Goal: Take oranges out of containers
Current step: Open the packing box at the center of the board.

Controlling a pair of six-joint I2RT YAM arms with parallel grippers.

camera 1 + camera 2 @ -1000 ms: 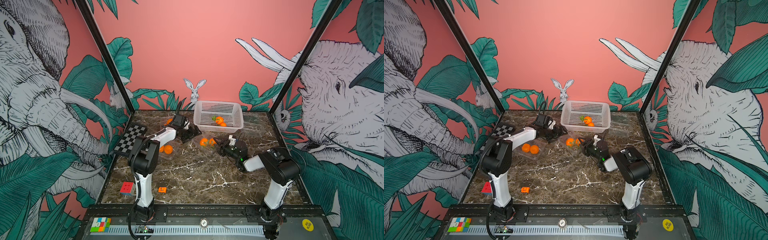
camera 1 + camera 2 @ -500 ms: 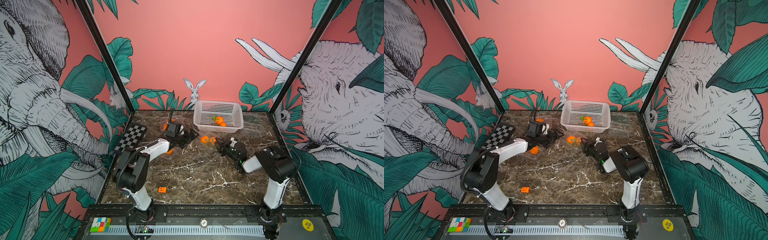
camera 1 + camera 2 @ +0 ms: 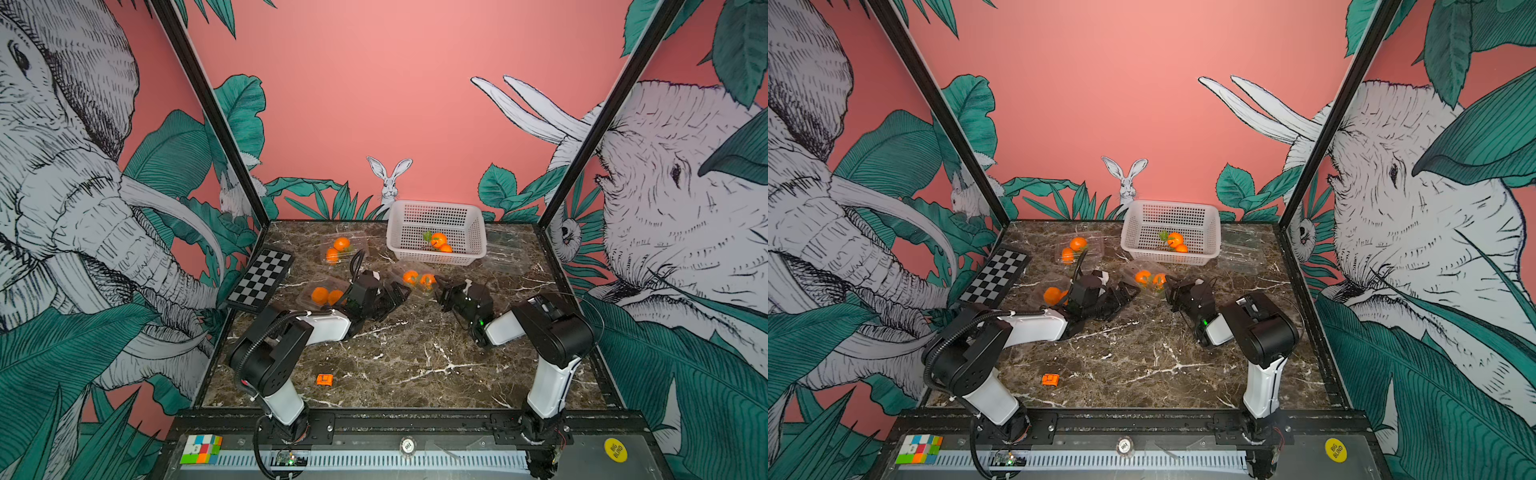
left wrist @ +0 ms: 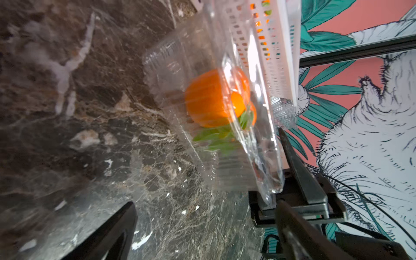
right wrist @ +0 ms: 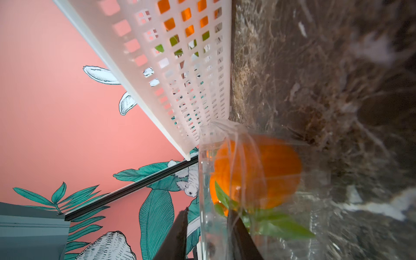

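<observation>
The middle container [image 3: 400, 269], two oranges [image 3: 410, 276] inside, lies long-axis left-right between the claws; the right claw [image 3: 443, 289], half closed, straddles its right-end lid edge [image 5: 211, 209], grip uncertain; the left claw [image 3: 397, 296] gapes empty just near-left.

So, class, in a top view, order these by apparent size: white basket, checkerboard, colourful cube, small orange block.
1. white basket
2. checkerboard
3. colourful cube, though nearer the camera
4. small orange block
</observation>
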